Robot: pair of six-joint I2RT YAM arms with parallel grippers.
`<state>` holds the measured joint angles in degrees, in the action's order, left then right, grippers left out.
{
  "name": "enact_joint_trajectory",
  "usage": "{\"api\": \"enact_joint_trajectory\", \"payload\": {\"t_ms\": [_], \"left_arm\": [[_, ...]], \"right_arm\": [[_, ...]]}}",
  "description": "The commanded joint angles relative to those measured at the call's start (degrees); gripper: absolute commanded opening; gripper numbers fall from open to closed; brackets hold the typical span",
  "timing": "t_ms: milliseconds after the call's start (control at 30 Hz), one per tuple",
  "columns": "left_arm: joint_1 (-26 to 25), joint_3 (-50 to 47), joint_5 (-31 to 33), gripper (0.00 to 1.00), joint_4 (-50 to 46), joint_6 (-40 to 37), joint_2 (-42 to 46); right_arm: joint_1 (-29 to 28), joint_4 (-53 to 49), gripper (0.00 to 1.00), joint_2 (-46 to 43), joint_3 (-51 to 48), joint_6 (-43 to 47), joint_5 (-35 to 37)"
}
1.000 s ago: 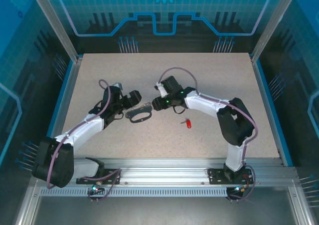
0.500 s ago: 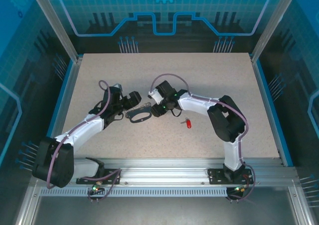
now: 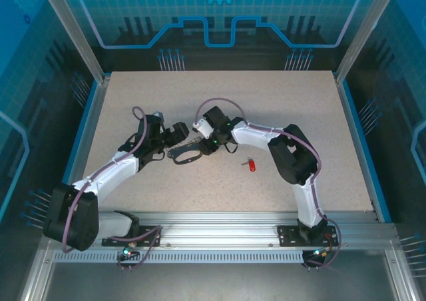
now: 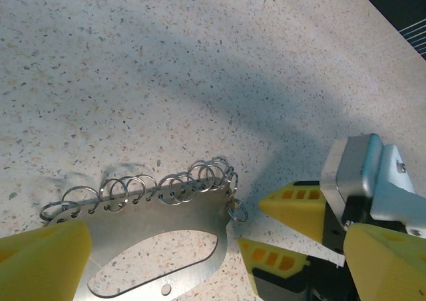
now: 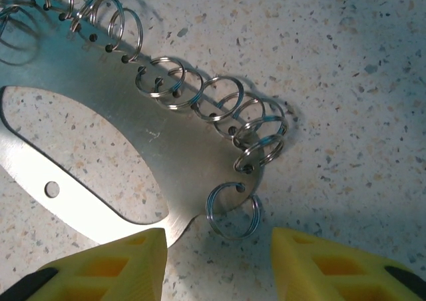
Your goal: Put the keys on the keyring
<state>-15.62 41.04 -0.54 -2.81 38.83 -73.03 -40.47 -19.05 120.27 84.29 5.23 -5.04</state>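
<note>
Steel keyring (image 5: 133, 148): your right wrist view shows right gripper (image 5: 219, 261) half-open, empty, straddling its end ring (image 5: 233, 210). Your left gripper (image 4: 213, 264) gapes wide, empty. Overhead adds red key (image 3: 251, 164), lying right.

The keyring (image 5: 126, 131), a flat silvery plate with an oval cutout and small split rings (image 5: 166, 81) along one edge, lies flat on the bench (image 3: 200, 94). Its end sits just ahead of the right end effector (image 5: 216, 264). The red-headed key (image 3: 251, 164) lies apart, behind that end effector.
</note>
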Motion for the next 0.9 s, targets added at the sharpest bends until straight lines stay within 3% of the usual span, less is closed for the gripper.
{"api": "enact_joint_trajectory", "payload": {"t_ms": [0,167,867], "left_arm": [[-0.4,2.2,-1.9,0.99,-1.6,-1.3,0.3],[-0.4,3.1,-2.2,0.99,-1.8,-1.1,0.2],[-0.5,4.7,-5.2,0.99,-5.8,-0.8,-1.1]], "right_arm": [[0.0,-1.7,0.46,2.1,1.8,0.9,-1.5],[0.3,-1.5,0.4,3.1,1.9,0.7,-2.0],[2.4,-0.4,0.0,-2.9,-4.0,0.7,-6.7]]}}
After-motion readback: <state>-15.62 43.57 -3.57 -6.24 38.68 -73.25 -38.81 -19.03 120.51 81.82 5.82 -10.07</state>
